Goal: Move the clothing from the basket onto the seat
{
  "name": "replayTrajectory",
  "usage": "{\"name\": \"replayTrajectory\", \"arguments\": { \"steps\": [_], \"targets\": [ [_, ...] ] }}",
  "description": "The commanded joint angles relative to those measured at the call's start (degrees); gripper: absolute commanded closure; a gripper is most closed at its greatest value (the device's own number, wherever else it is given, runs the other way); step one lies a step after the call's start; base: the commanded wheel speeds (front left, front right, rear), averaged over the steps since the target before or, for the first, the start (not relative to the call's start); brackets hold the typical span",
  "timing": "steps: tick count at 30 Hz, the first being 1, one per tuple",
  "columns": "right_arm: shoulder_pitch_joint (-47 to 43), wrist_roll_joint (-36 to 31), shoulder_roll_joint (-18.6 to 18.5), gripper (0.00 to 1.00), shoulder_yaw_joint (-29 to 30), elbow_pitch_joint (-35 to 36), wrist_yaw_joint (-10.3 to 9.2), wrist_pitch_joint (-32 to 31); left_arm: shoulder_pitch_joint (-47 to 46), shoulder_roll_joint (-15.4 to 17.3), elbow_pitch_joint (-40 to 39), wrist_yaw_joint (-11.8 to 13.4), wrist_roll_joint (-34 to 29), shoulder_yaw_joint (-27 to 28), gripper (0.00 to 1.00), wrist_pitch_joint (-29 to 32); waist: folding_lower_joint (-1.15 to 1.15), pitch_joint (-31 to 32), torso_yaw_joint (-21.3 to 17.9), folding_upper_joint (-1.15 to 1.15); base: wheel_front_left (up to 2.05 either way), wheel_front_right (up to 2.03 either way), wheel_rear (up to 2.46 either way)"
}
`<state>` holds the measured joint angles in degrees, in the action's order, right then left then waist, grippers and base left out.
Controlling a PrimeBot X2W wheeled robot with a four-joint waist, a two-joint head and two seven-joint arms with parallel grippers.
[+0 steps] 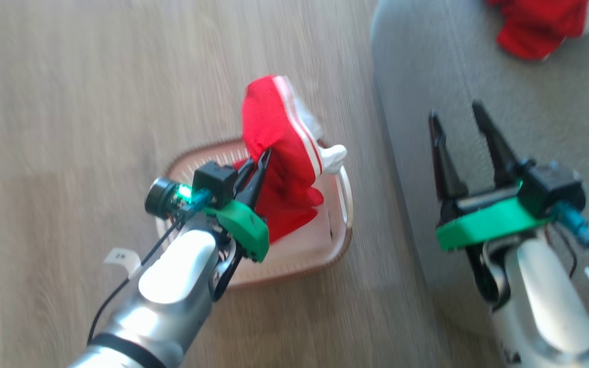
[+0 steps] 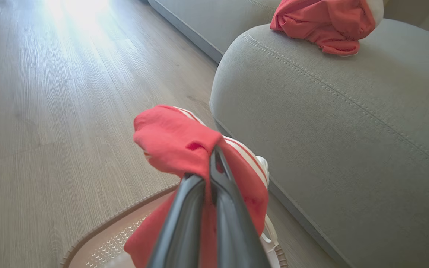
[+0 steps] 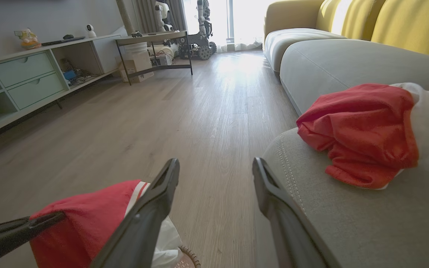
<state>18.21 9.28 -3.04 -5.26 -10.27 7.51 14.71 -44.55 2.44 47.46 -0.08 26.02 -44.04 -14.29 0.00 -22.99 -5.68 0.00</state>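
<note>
Pale wood-look floor (image 1: 69,102) all round, grey seat (image 1: 478,76) along the right of the head view. Reaches the left arm (image 1: 172,276) up from the lower left corner, pale forearm slanting toward the basket (image 1: 343,245), wrist turned so the fingers point up and to the right. Clamps the left gripper (image 1: 263,156) on one red garment (image 1: 274,122), jaws pressed together with cloth pinched between them. Holds it raised above the basket, lower folds hanging over the basket's inside, white panel and striped trim on the side toward the seat; cannot tell whether the cloth touches the basket. Holds the right gripper (image 1: 454,113) over the seat's edge nearest the basket, fingers pointing up the view, jaws spread wide, nothing between them. Second garment (image 1: 535,25) crumpled on top of the seat, well apart from both grippers, cut off by the top edge of the head view, whole in the right wrist view. Much of the basket's floor hidden under arm and cloth; cannot tell what else lies there. Head view smeared throughout, perforations hardly made out. Right forearm cut off by the bottom edge. Small white tag (image 1: 120,257) beside the left forearm, dark marks on it too blurred to read.
</note>
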Motion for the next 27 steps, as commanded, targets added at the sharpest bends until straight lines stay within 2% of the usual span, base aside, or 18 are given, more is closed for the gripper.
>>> {"name": "replayTrajectory", "arguments": {
  "steps": [1, 5, 12, 21, 27],
  "targets": [
    [-1.15, -0.39, 0.16, 0.00, -0.79, 1.08, -0.02, 0.29, 0.06, 0.89, -1.72, -0.21, 0.42, 1.62, 1.00, -0.70, 0.00, 7.82, 2.39, 0.00, 0.00, 0.00, 0.00],
    [-5.80, -0.88, 0.16, 0.00, -0.51, -1.69, -0.02, 0.29, 1.44, 1.51, -2.74, -0.50, 1.18, 2.03, 1.00, -0.64, 0.00, 15.11, 3.78, 0.00, 0.00, 0.00, 0.00],
    [-10.57, -0.49, 0.16, 0.00, -1.96, -4.62, -0.02, 0.29, 1.18, 3.02, -5.44, -0.27, 2.22, 2.42, 1.00, 2.11, 0.00, 22.93, 5.09, 0.00, 0.00, 0.00, 0.00],
    [-11.83, 0.58, 0.16, 0.00, -5.49, -6.24, -0.02, 0.29, -1.07, 5.08, -11.06, 0.26, 2.62, 2.32, 1.00, 7.31, 0.00, 26.99, 6.25, 0.00, 0.00, 0.00, 0.00],
    [-11.51, 0.88, 0.16, 0.00, -8.22, -7.60, -0.02, 0.29, -2.35, 5.34, -13.29, 0.48, 3.06, 2.11, 1.00, 10.36, 0.00, 28.35, 7.03, 0.00, 0.00, 0.00, 0.00]
  ]
}}
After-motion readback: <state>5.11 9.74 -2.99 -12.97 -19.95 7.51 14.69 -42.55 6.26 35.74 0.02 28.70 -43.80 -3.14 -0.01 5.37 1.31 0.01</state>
